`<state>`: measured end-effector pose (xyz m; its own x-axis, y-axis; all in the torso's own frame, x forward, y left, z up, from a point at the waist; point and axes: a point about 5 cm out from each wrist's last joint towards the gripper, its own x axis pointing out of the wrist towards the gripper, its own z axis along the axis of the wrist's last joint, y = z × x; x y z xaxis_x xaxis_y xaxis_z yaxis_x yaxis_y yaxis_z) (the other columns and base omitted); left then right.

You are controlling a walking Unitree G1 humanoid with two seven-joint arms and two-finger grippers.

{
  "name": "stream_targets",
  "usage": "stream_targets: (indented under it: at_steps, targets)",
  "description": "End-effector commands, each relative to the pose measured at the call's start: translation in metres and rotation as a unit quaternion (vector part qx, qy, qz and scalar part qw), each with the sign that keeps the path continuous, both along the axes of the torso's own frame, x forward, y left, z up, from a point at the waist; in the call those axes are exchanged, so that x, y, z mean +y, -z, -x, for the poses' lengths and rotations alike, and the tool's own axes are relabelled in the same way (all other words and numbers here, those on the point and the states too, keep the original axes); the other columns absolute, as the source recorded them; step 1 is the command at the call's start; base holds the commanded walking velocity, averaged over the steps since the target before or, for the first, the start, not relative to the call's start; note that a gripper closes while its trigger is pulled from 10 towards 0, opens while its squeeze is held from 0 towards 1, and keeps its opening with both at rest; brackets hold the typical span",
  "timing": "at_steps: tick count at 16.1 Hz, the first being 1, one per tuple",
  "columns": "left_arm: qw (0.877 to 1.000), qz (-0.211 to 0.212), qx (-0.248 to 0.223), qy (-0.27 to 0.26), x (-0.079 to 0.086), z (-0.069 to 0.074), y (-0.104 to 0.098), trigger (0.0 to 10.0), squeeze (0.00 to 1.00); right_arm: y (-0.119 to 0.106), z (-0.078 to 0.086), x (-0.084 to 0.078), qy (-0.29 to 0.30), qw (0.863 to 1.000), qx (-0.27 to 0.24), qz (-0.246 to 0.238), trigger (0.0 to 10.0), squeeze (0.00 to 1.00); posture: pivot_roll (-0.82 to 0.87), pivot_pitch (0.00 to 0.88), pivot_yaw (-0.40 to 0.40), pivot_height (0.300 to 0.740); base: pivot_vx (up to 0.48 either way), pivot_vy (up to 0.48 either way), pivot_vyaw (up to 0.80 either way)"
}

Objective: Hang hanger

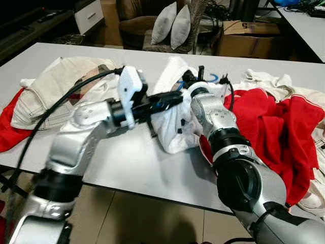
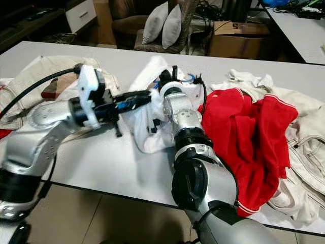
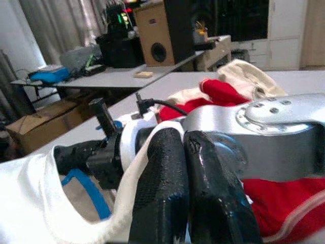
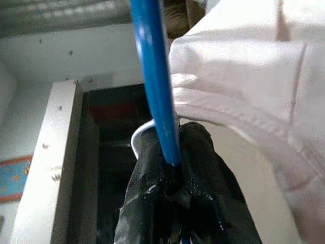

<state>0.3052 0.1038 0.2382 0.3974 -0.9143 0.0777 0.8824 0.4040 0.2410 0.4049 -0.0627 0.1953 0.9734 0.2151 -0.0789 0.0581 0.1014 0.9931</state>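
A white garment [image 1: 175,127] is held up above the grey table [image 1: 127,162] between my two arms. My right gripper [image 1: 195,76] is shut on a blue hanger [image 4: 152,76], whose bar runs out from between its fingers; the garment [image 4: 244,76] drapes beside it. Blue parts of the hanger [image 1: 215,79] peek out at the garment's top. My left gripper [image 1: 170,99] reaches in from the left and is shut on the garment's white hem [image 3: 129,173], close against the right wrist. The hanger [image 3: 89,195] sits partly inside the cloth; its hook shows just right of my right gripper.
A red garment [image 1: 269,127] lies crumpled right of my right arm, with pale clothes [image 1: 304,101] beyond it. Cream clothes [image 1: 56,86] lie at the left over a red cloth [image 1: 7,127]. Behind the table stand a chair with pillows [image 1: 170,25] and a cardboard box [image 1: 249,38].
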Motion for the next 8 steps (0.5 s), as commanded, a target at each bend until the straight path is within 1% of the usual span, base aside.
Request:
stream_targets:
  at_steps: [1,2,3,4,5,6,7,8]
  targets:
    - [1.000,0.008,-0.027,-0.009,-0.003,-0.003,-0.011,0.0,0.00,0.006,0.005,0.011,-0.023,1.000,-0.001,0.020,10.0,0.00,0.10,0.000,0.067,0.740,0.000,0.000,0.00]
    - [0.997,0.036,-0.048,-0.051,0.001,-0.013,-0.021,0.0,0.00,0.012,0.008,0.008,-0.031,0.999,0.003,0.036,10.0,0.00,0.10,0.000,0.067,0.740,0.000,0.000,0.00]
    - [0.995,0.032,-0.058,-0.071,0.004,-0.017,-0.023,0.0,0.00,0.013,0.009,0.006,-0.036,0.999,-0.001,0.036,10.0,0.00,0.09,0.000,0.065,0.740,0.000,0.000,0.00]
    - [0.993,0.013,-0.065,-0.098,0.010,-0.022,-0.023,0.0,0.00,0.011,0.010,0.005,-0.043,0.998,-0.012,0.039,10.0,0.00,0.08,0.000,0.061,0.740,0.000,0.000,0.00]
    - [0.987,-0.022,-0.080,-0.134,0.018,-0.029,-0.022,0.0,0.00,0.009,0.013,0.004,-0.053,0.997,-0.025,0.045,10.0,0.00,0.08,0.000,0.058,0.740,0.000,0.000,0.00]
    - [0.982,-0.073,-0.092,-0.145,0.024,-0.030,-0.015,0.0,0.00,0.007,0.015,0.002,-0.059,0.996,-0.033,0.049,10.0,0.00,0.08,0.000,0.055,0.740,0.000,0.000,0.00]
    - [0.980,-0.085,-0.083,-0.159,0.030,-0.031,-0.011,0.0,0.00,0.004,0.016,0.000,-0.062,0.996,-0.039,0.051,10.0,0.00,0.07,0.000,0.049,0.740,0.000,0.000,0.00]
    - [0.981,-0.110,-0.064,-0.146,0.031,-0.028,-0.001,2.0,0.00,0.003,0.017,-0.001,-0.062,0.996,-0.043,0.050,10.0,0.00,0.07,0.000,0.046,0.740,0.000,0.000,0.00]
